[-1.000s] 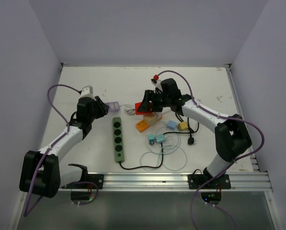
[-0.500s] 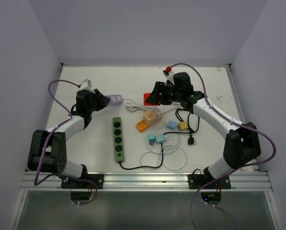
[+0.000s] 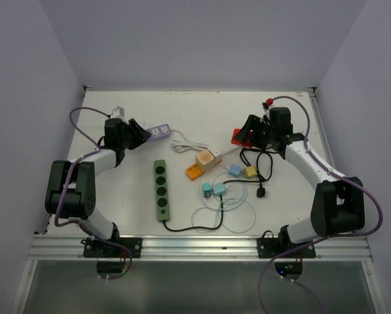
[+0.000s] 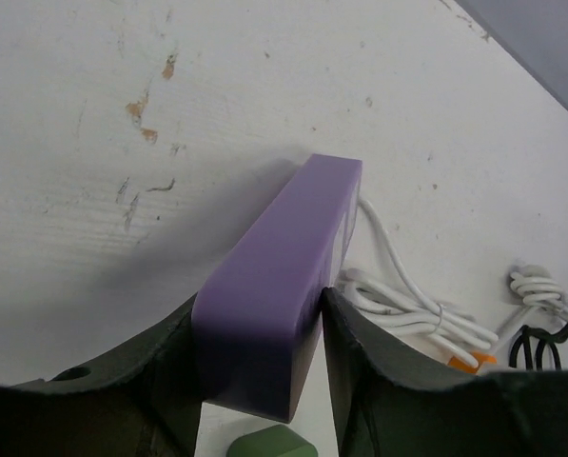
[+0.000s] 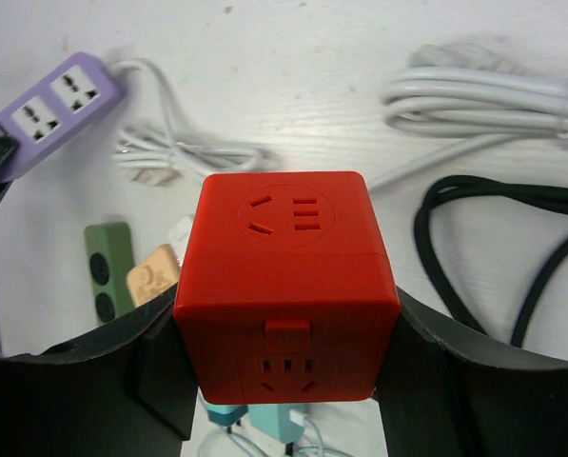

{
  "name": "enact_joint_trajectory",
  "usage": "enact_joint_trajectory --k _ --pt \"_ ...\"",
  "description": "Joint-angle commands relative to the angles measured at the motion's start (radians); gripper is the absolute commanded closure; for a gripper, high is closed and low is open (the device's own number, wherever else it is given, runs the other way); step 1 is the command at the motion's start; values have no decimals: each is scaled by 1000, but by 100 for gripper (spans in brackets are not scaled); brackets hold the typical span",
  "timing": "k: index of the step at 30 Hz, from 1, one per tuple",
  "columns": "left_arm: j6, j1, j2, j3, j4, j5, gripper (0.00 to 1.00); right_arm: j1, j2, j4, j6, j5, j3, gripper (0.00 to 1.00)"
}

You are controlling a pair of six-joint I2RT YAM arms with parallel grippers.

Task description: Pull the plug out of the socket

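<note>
Red cube socket (image 5: 285,276): glossy moulded plastic cube with rounded corners and slotted outlets on two visible faces, right of centre above the tabletop (image 3: 202,108).
Right fingers (image 5: 84,390): matte black, part-open and pressed to opposite faces of the red cube socket, holding it.
Purple power strip (image 4: 274,286): smooth lilac bar with rounded ends, at the far left.
Left fingers (image 4: 165,376): narrowly parted, lying against both long sides of the purple power strip.
White cable (image 3: 184,145): round sheathed cord, coiled just right of the purple power strip.
Hard to make out: which cable end was the plug; the red cube socket's underside was hidden, and the purple power strip's near end was cut off.
Tabletop: matte white, scuffed and stained.
Open room: bare surface ran along the far side between the two held pieces; the red cube socket was held in the air right of centre.
Centre clutter: green strip (image 3: 161,188), black cable (image 3: 260,163).
</note>
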Motion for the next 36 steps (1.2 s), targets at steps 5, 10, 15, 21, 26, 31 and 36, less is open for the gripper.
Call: enact_joint_trajectory --k 5,10,15,21,26,31,36 --pt "45 19 42 5 -157 -68 38 -36 -65 -19 -53 184 -60 100" --pt "48 19 16 -7 -191 -93 23 -58 -79 -24 -56 231 -95 96" --pt "56 19 -52 -7 -232 -119 13 -91 -65 -16 -44 230 -118 82" --pt "89 19 -161 23 -335 -147 6 -104 -24 -6 -28 193 -118 61" --pt "137 19 -213 70 -410 -142 4 -104 -1 -16 -30 184 -108 49" --pt "166 19 -267 79 -448 -96 2 -104 -18 -61 -22 222 -95 22" --pt "215 19 -339 89 -465 -36 1 -102 -62 -149 -30 264 -48 8"
